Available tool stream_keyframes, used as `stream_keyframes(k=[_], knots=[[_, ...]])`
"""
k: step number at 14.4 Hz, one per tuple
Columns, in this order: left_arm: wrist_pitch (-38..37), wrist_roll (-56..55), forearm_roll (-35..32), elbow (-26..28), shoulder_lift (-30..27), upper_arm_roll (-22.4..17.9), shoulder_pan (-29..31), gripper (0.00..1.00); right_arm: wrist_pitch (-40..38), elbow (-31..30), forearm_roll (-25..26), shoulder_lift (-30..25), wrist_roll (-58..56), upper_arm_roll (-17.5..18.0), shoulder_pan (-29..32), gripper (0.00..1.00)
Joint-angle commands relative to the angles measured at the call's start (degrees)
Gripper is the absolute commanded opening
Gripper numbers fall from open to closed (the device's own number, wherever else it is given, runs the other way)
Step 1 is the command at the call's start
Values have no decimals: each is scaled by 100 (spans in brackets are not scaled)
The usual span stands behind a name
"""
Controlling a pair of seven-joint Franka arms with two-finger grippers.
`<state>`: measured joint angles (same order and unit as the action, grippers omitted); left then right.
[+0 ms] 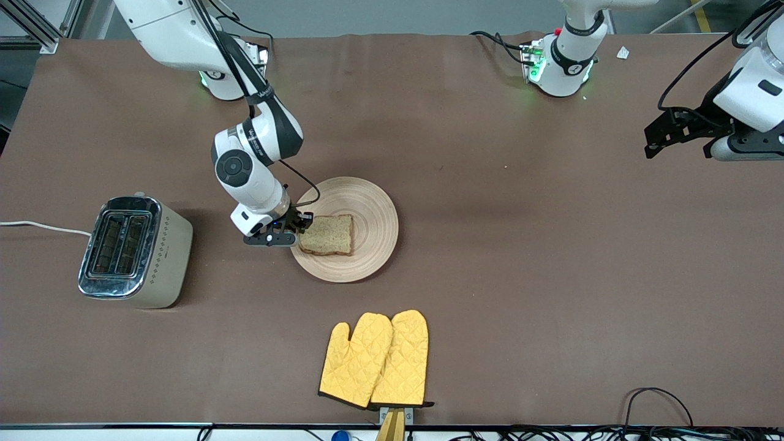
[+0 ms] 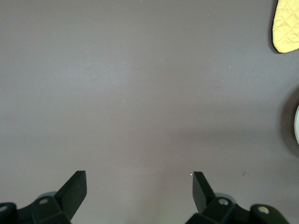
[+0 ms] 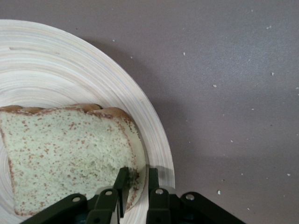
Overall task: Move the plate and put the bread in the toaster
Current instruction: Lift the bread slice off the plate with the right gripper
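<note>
In the front view, the bread [image 1: 327, 235] is seen lying flat on the plate [image 1: 367, 211], with the right gripper [image 1: 298, 229] down at the crust edge facing the toaster [image 1: 136, 251], which stands well apart toward the right arm's end; the left gripper [image 1: 664, 136] waits in the air. In the left wrist view mostly bare table is framed between widely parted jaws. In the right wrist view the jaws are seen nearly together across the slice's edge by the plate's rim, though a firm clamp cannot be confirmed.

We see a brown desk [image 1: 490, 294] filling nearly the whole front view, lit evenly with soft shadows. At six o'clock lie two yellow mitts [image 1: 375, 360], side by side; black cables [image 1: 658, 398] loop at five. At eleven o'clock a metal frame [image 1: 37, 24] stands over grey floor [image 1: 380, 15].
</note>
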<state>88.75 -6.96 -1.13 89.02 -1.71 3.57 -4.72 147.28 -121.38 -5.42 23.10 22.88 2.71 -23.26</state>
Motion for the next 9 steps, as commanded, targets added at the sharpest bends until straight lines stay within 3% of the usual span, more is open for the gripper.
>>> stream_keyframes(k=[1, 4, 9], knots=[[-6, 10, -125, -112, 48, 30, 24, 100, 108, -193, 85, -121, 129, 1, -29, 24], [-6, 19, -125, -112, 48, 21, 33, 100, 117, -202, 85, -121, 129, 1, -56, 22], [-6, 19, -133, -112, 48, 21, 24, 100, 441, -386, 76, -121, 129, 1, -73, 9]])
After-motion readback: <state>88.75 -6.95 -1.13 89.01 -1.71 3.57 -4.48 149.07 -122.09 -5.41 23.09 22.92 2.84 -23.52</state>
